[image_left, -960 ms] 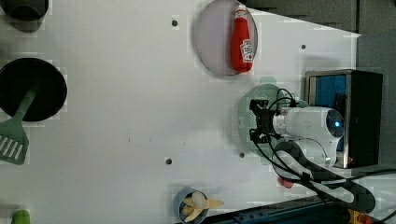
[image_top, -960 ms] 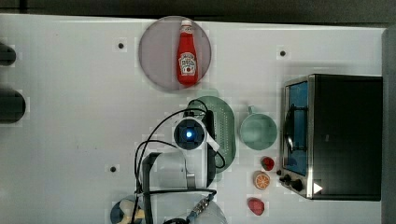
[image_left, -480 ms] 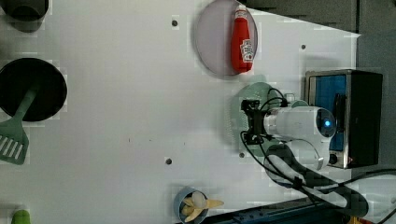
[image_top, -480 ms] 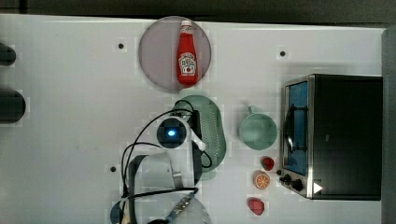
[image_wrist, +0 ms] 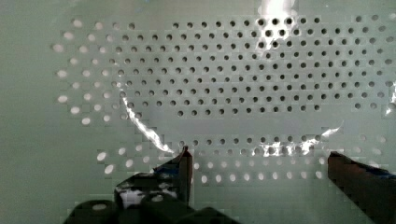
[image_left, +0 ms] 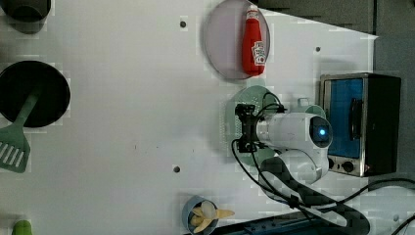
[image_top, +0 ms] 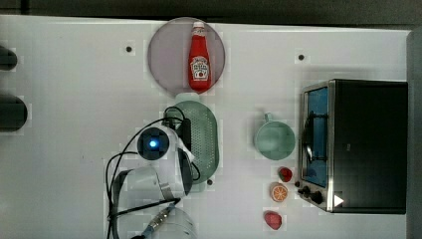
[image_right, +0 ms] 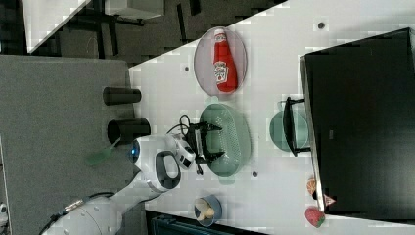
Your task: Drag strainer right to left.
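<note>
my gripper (image_right: 209, 142): jaws spread wide, inside the strainer (image_right: 235, 139) (holding nothing)
strainer: just below ketchup plate (image_top: 166, 55), top view

The arm (image_top: 158, 164) hides part of the strainer (image_top: 204, 134).

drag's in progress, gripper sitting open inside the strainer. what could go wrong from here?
1. The gripper is open and not clamped on the strainer, so it may ride over the wall and lose the strainer.
2. The ketchup bottle on its plate lies just past the strainer's end in the top view; a skewed drag could nudge the plate.
3. The arm's cable loops near the strainer and might snag.
</note>
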You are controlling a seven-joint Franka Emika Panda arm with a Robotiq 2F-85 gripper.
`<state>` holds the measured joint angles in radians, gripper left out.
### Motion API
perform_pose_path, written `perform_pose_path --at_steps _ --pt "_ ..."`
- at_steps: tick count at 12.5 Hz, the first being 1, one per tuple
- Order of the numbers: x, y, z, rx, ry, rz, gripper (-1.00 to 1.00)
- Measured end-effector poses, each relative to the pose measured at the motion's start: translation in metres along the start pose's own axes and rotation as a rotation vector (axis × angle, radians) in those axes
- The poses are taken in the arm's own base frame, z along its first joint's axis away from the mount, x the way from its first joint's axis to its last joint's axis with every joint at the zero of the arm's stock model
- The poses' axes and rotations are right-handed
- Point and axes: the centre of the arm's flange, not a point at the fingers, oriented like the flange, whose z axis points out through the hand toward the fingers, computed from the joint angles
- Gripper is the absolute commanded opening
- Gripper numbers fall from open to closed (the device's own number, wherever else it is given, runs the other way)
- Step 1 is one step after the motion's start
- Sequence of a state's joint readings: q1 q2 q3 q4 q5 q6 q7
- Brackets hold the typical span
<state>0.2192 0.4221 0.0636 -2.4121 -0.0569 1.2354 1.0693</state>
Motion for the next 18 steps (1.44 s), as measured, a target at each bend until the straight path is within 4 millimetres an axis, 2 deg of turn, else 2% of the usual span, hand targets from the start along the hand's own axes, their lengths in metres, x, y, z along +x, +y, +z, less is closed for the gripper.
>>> perform_pose_path --at_steps 5,9,12,14,18 --pt "-0.046 -0.002 -0.003 0.015 -0.009 -0.05 1.0" --pt "-0.068 -0.017 -0.011 0.003 -0.05 0.037 1.0" --pt "-0.09 -0.032 -0.008 -0.051 -0.056 0.045 1.0" --pt "-0.105 -0.033 -0.005 -0.052 -0.062 0.053 1.0" --pt "-0.152 -0.041 0.004 -0.04 -0.092 0.011 1.0"
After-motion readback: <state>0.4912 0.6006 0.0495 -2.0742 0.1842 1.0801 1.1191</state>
